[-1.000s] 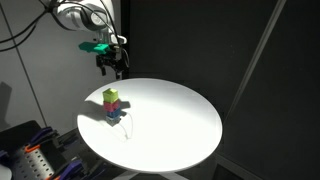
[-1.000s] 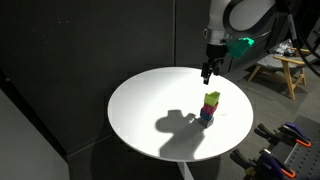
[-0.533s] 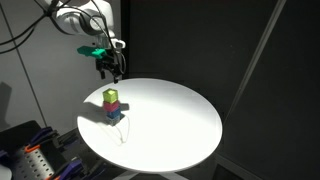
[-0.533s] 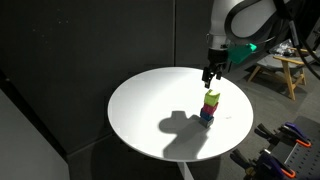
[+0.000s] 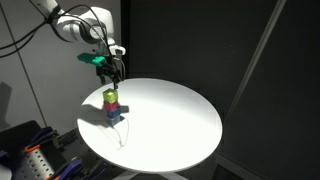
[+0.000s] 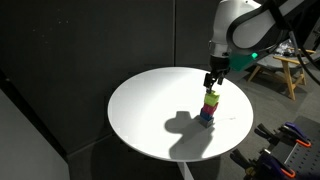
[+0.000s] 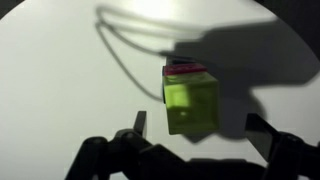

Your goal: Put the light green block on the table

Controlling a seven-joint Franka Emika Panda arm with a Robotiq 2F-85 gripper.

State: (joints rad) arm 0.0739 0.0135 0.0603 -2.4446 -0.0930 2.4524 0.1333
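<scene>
One open gripper (image 6: 211, 82) apparently overhangs light green block (image 6: 212, 97)

Stack of four on the table, gripper over it.
I see the top block (image 5: 111, 96) on two middle blocks (image 5: 112, 106), those on a bottom block (image 5: 114, 115), near the table (image 5: 170, 120) edge. My gripper (image 5: 113, 77) hangs just above, not touching. In the wrist view the top block (image 7: 190, 103) lines up between the fingers (image 7: 140, 122).

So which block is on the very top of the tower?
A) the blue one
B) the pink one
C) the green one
C: in an exterior view the green block sits on top, with the pink block under it and the blue block under that.
</scene>
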